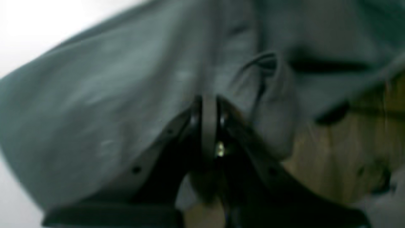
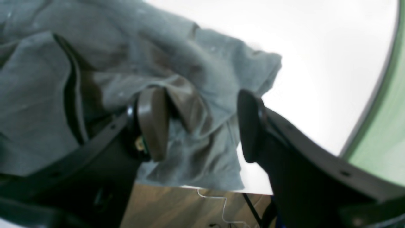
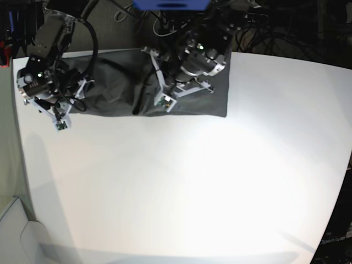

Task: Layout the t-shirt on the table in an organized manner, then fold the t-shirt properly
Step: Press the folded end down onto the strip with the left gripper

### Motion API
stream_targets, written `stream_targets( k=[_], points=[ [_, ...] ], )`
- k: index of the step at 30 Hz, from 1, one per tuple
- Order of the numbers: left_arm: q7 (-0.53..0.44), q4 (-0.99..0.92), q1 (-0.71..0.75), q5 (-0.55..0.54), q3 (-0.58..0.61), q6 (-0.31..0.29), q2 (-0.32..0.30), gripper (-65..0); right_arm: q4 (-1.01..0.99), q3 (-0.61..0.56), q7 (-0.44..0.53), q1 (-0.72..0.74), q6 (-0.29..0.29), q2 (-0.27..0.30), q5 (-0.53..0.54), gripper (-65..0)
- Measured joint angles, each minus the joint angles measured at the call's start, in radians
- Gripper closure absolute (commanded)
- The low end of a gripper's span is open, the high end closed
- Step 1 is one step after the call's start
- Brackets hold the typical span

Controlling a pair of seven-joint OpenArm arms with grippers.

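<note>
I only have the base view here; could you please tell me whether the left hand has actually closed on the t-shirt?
Observer: Yes. In the left wrist view the left hand is shut on a thin fold of the t-shirt.
Operator: Thank you. And is the right hand gripping anything?
Observer: No. The right hand is open, with wrinkled shirt cloth lying between its pads.
Operator: Is that cloth near the table's edge?
Observer: Yes. The right wrist view shows the shirt's hem close by the edge of the table, with wooden floor below.
</note>
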Motion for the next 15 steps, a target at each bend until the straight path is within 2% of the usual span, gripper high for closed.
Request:
stream_targets(
  k=[2,5,8,11,15],
  points=[
    [0.040,0.011,-0.036,-0.076,0.061,-0.053,-0.042,-0.1,0.000,0.000,0.000,0.000,0.000,0.001,0.000,-35.0],
    [0.034,0.048,-0.059,-0.144,0.077,-0.064,-0.071,-0.1,0.000,0.000,0.001,0.001,0.000,0.000,0.001,-35.0],
    [-0.019,0.077,-0.072,-0.149,0.072,-0.064,-0.092,-0.1,0.000,0.000,0.000,0.011,0.000,0.000,0.000,-35.0],
    [-0.009,0.083,-0.057,-0.159,-0.011,-0.068,-0.094,-0.1,0.000,0.000,0.000,0.013,0.000,0.000,0.001,-35.1],
    [-0.002,0.089,-0.005,-0.154,-0.244,-0.066,-0.106,-0.1,0.004,0.000,-0.003,0.014,0.000,0.000,0.000,-35.1]
  ],
)
